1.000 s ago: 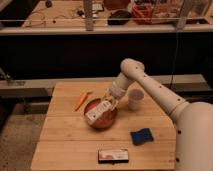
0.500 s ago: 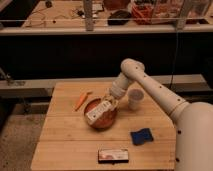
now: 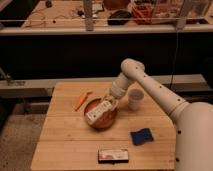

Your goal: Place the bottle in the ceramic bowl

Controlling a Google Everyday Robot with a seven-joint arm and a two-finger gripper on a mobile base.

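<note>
A white bottle lies on its side in the reddish-brown ceramic bowl near the middle of the wooden table. My gripper is at the bottle's upper right end, just above the bowl's back rim, at the end of the white arm that reaches in from the right.
An orange carrot lies left of the bowl. A white cup stands right of the gripper. A blue sponge lies at the front right. A dark flat packet lies near the front edge. A cluttered bench stands behind.
</note>
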